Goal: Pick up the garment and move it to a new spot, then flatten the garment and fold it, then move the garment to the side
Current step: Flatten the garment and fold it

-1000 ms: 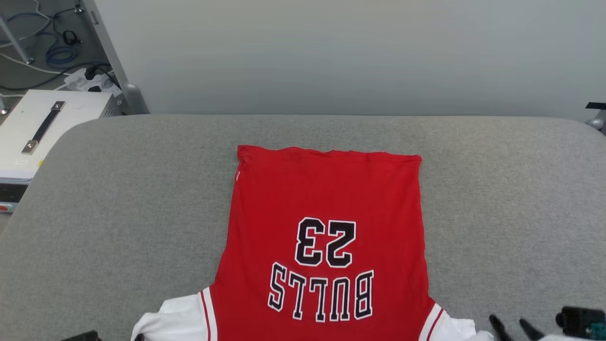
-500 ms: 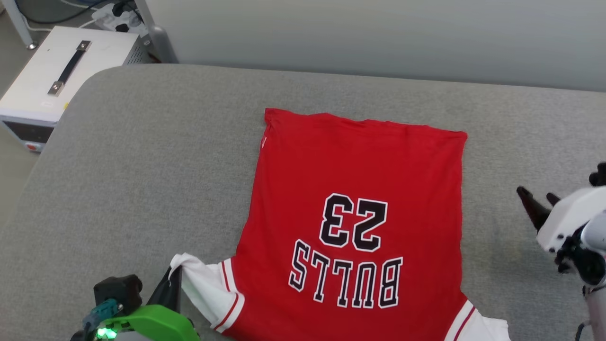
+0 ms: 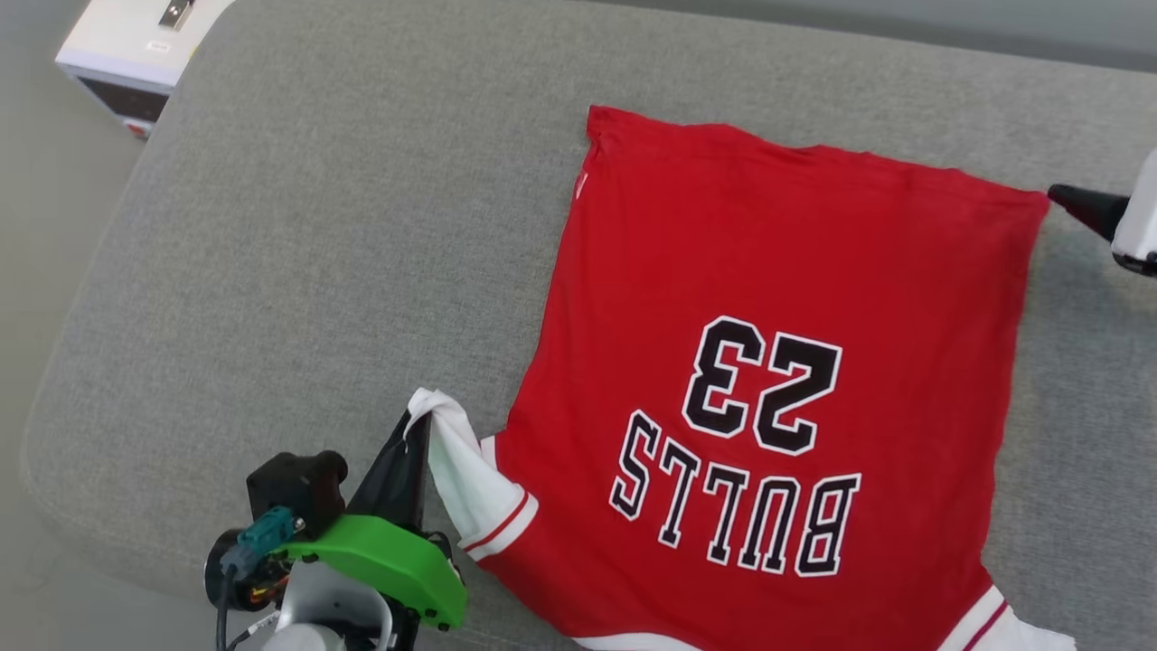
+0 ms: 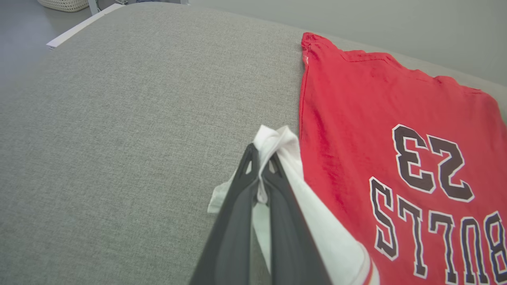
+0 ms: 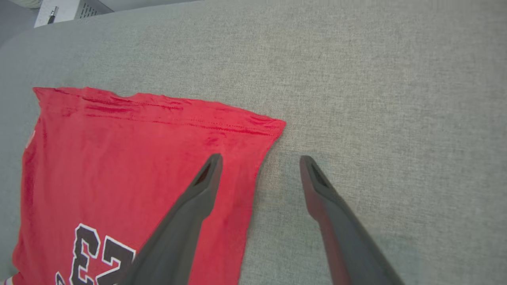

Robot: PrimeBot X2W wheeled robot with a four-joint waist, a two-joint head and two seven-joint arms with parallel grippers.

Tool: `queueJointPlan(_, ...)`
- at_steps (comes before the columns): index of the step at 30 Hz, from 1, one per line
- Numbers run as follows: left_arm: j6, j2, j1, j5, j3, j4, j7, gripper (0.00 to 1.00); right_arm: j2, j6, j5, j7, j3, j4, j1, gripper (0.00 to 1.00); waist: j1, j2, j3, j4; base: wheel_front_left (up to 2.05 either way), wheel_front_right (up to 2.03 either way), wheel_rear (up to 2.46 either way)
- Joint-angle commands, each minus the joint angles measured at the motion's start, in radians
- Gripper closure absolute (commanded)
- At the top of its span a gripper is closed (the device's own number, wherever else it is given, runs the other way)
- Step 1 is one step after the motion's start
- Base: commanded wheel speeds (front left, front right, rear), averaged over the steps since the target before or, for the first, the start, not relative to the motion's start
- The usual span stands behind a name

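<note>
Left hand (image 4: 259,160) pinches white sleeve of garment (image 3: 777,262); right hand (image 5: 260,158) spread wide, empty, near hem corner.

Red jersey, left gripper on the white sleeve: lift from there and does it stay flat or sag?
Probably sags: the white sleeve bunches where the left gripper pinches it, so the garment looks floppy. Likely light: thin cloth, hem rippled. Pushed, it would likely crumple rather than slide on the textured grey pad.
</note>
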Motion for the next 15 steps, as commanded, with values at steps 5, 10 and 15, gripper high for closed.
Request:
queueJointPlan(5,-0.023,-0.026,-0.053,0.010,-0.018,0.009,-0.028,1.00,-0.016,-0.001,-0.034,0.062,0.040,0.030,-0.076,0.00,-0.0001,-0.0001,0.134,0.097,0.00,0.00,0.00)
queueJointPlan(10,-0.038,-0.048,-0.075,-0.002,-0.025,0.044,-0.049,1.00,-0.020,-0.001,-0.024,0.112,0.089,0.050,-0.053,0.00,-0.0001,-0.0001,0.172,0.110,0.00,0.00,0.00)
queueJointPlan(15,-0.054,-0.060,-0.094,-0.011,-0.027,0.087,-0.073,1.00,-0.031,-0.001,-0.010,0.201,0.117,0.094,0.010,0.00,-0.0001,-0.0001,0.176,0.115,0.00,0.00,0.00)
